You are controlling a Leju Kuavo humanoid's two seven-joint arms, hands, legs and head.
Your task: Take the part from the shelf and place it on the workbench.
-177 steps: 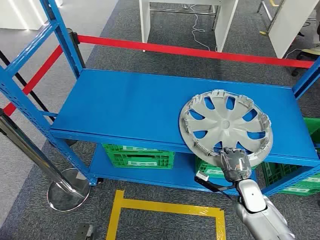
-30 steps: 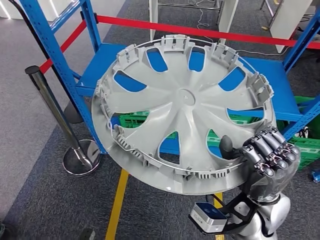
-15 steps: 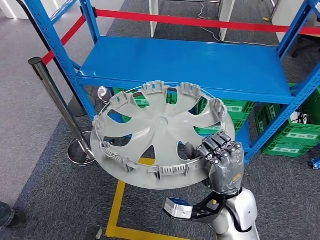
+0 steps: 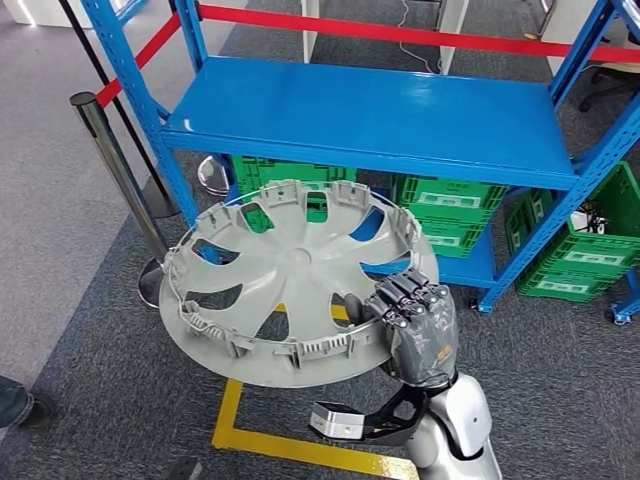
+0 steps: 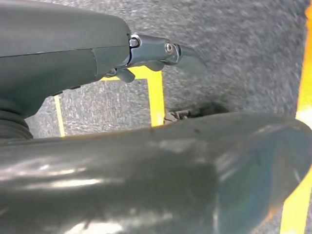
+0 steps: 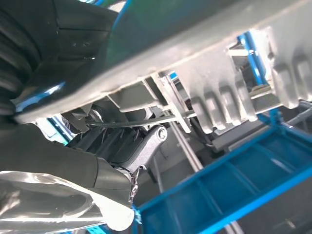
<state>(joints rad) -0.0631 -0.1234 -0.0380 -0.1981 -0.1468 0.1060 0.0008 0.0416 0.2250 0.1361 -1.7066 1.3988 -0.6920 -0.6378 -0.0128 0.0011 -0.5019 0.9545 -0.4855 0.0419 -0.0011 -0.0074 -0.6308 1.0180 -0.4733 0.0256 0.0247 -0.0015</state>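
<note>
In front of the blue shelf (image 4: 362, 115), above the grey carpet (image 4: 83, 380), you have the wheel cover (image 4: 290, 275) held in the air, clear of the shelf, lying close to flat with its ribbed inner face up. Your right hand (image 4: 415, 325) grips its rim at the right-hand edge, thumb over the top and the darker fingers curled tight around the edge. From the right wrist view you see the cover's clips (image 6: 221, 105) close above those fingers (image 6: 110, 144). Your left hand (image 5: 158, 51) hangs over the carpet and yellow floor tape (image 5: 156, 97); you cannot tell how its fingers lie. Green crates (image 4: 445, 215) sit under the shelf, and a chrome post (image 4: 121, 180) stands to its left.
</note>
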